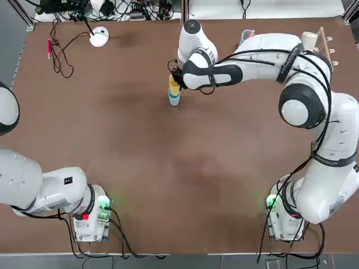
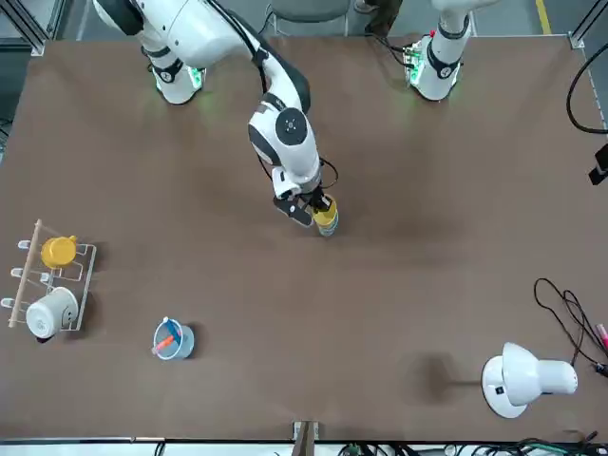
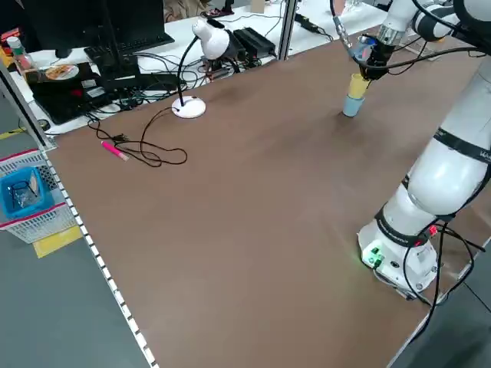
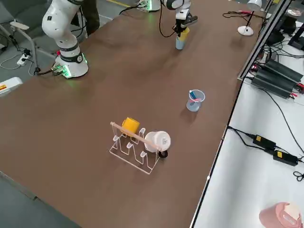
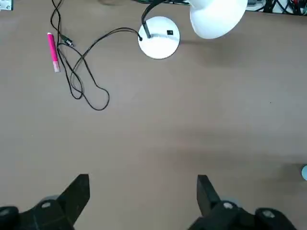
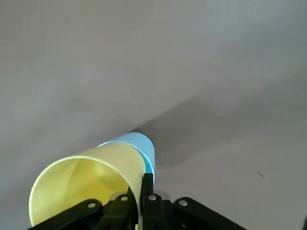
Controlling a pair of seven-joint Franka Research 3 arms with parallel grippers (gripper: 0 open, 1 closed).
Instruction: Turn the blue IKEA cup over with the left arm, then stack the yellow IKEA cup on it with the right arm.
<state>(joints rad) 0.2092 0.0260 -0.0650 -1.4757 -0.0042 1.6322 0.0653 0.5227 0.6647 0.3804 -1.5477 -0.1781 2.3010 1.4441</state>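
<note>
The right pincer (image 2: 312,211) is clenched on the rim wall of the small bright yellow tapered plastic cup (image 2: 325,215), which sits mouth-up on the pale sky-blue plastic cup (image 1: 174,100) mid-tabletop (image 1: 168,168). Both cups look light, stiff and smooth, so a thin rim pinch could slip or tip the stack. The left pincer (image 5: 144,196) hangs released, parked away from its base.

Plain brown counter (image 1: 112,140). Bright yellow IKEA cup (image 2: 326,213) above pale sky-blue IKEA cup (image 2: 327,230). Glossy white arms with black joint rings; dark right pincer (image 2: 306,211) and left pincer (image 5: 143,194). White lamp (image 2: 522,377); pink marker (image 5: 53,51) beside black cord (image 5: 79,72).
</note>
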